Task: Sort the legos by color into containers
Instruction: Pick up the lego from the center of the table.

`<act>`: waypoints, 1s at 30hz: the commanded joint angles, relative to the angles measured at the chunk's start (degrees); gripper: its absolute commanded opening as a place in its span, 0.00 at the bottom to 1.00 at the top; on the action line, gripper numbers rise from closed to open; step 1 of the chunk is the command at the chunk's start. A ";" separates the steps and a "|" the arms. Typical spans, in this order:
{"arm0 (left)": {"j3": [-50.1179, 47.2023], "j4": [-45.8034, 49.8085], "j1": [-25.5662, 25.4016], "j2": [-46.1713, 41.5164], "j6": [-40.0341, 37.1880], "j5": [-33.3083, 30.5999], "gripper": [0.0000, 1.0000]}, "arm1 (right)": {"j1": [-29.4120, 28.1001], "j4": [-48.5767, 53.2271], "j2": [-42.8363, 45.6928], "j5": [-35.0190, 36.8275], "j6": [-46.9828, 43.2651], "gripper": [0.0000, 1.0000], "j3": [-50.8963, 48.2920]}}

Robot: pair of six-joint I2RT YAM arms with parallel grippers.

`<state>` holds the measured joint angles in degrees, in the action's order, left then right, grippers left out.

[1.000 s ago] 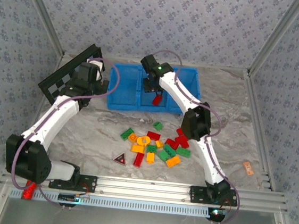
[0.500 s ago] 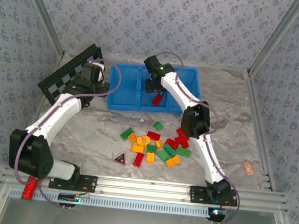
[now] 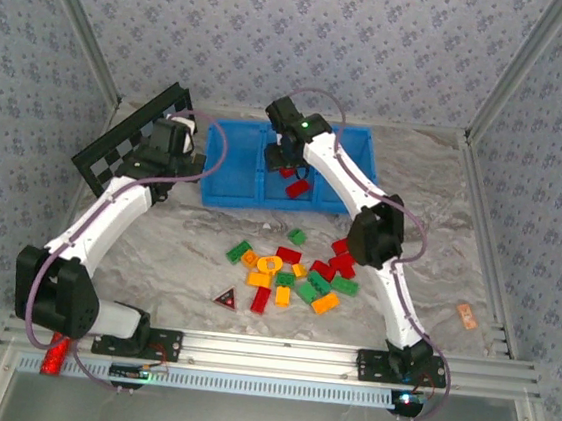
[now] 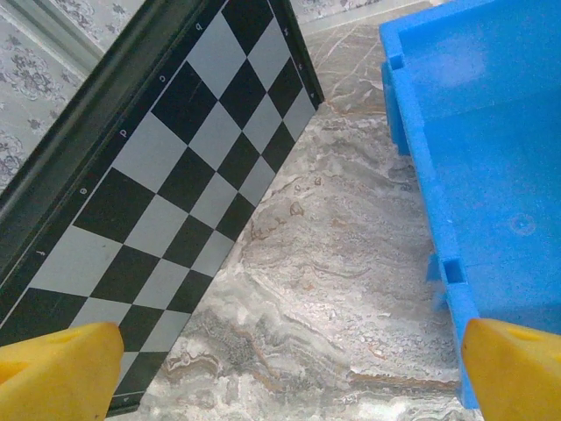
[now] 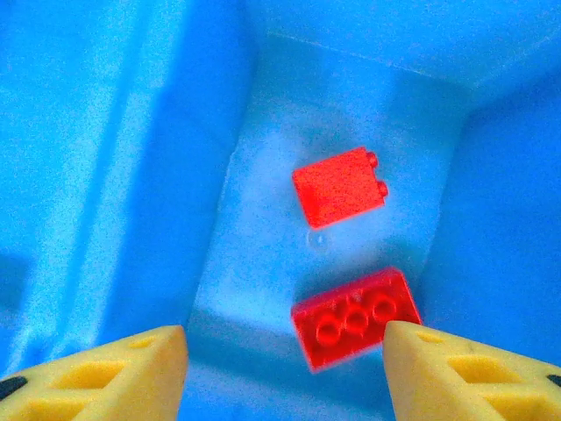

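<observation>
My right gripper (image 5: 285, 364) hangs open over the middle compartment of the blue bin (image 3: 230, 165), with nothing between its yellow fingertips (image 5: 131, 364). Two red legos are on that compartment's floor: one on its side (image 5: 338, 186) and one with its hollow underside up (image 5: 357, 318), near the right fingertip. From above, a red brick (image 3: 297, 187) shows just below my right gripper (image 3: 288, 163). My left gripper (image 4: 289, 373) is open and empty above bare table, between the checkerboard (image 4: 175, 175) and the bin's left wall (image 4: 438, 175). The loose pile of red, green and orange-yellow legos (image 3: 290, 272) lies at the table's centre.
A small dark red-edged triangle (image 3: 223, 298) lies left of the pile. An orange piece (image 3: 467, 315) sits near the right rail. A red glittery cylinder (image 3: 53, 355) lies by the left arm's base. The checkerboard (image 3: 128, 139) leans at the back left.
The red brick that hung from my right gripper now lies in the middle compartment, and the gripper stands open above it. The left arm has shifted slightly.
</observation>
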<state>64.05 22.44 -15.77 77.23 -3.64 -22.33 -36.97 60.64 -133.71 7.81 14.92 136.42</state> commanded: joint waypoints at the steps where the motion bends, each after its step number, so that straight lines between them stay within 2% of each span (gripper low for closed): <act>1: 2.56 0.24 -0.07 -1.75 -0.28 0.03 0.99 | -1.41 4.18 10.93 2.84 0.09 0.63 -8.12; 5: 2.27 0.07 -0.09 -2.52 -0.36 -0.08 0.99 | -1.00 4.64 23.49 3.78 5.02 0.67 -25.49; 8: 2.17 0.02 -0.05 -2.59 -0.43 -0.15 0.99 | 1.45 4.86 32.38 3.45 13.99 0.70 -38.34; 10: 2.15 -0.09 -0.06 -2.36 -0.43 -0.17 0.99 | 3.50 1.84 38.26 0.95 20.43 0.71 -47.54; 13: 2.22 0.06 -0.07 -1.78 -0.40 0.17 0.99 | 5.19 -3.47 45.81 1.24 31.65 0.72 -59.85; 16: 2.33 0.06 -0.05 -0.93 0.01 0.88 0.99 | 7.36 -9.26 50.54 -0.34 38.33 0.73 -69.66; 23: 2.48 0.40 -0.08 -1.03 0.03 1.39 0.99 | 13.28 -20.33 52.34 -6.51 44.64 0.78 -79.94; 30: 2.20 0.24 -0.06 -0.95 -0.75 0.36 0.99 | 16.53 -27.90 48.06 -10.87 45.17 0.79 -81.34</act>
<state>64.05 22.52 -15.77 76.23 -3.64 -21.50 -21.08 37.82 -83.59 -0.56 58.02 55.05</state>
